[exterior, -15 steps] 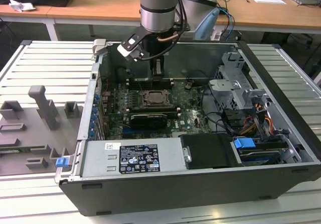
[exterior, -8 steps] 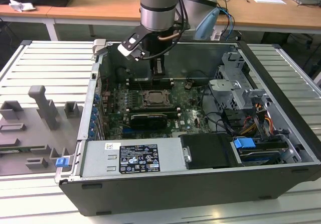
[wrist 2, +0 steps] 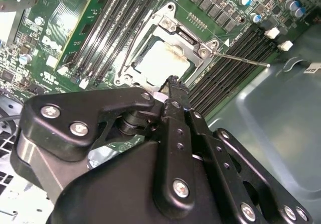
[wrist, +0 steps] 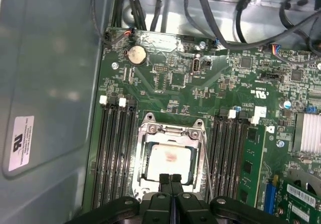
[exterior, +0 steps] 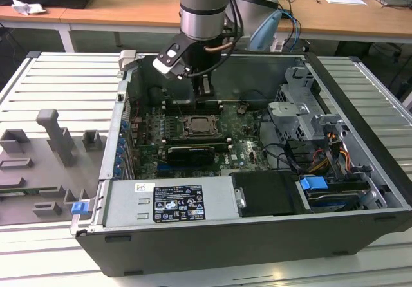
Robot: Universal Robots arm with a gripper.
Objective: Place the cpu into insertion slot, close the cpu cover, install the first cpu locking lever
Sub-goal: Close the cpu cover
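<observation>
The cpu (wrist: pixel 168 159) lies flat in its socket on the green motherboard, its pale metal top showing through the cpu cover (wrist: pixel 170 132). That silvery frame lies down over the chip. In the second wrist view the cpu (wrist 2: pixel 163 58) sits just past my black fingertips (wrist 2: pixel 173 83). A thin locking lever (wrist 2: pixel 241 60) sticks out from a socket corner, raised off the board. My gripper (wrist: pixel 170 178) hangs just above the socket's near edge, fingers pressed together with nothing between them. In the exterior view the gripper (exterior: pixel 205 94) stands over the back of the socket (exterior: pixel 199 127).
Memory slots (wrist: pixel 116 148) flank the socket on both sides. A memory module stands in front of it in the exterior view. Drive cages and cables (exterior: pixel 309 126) fill the exterior view's right of the open case. The steel case wall (wrist: pixel 45 83) rises close by.
</observation>
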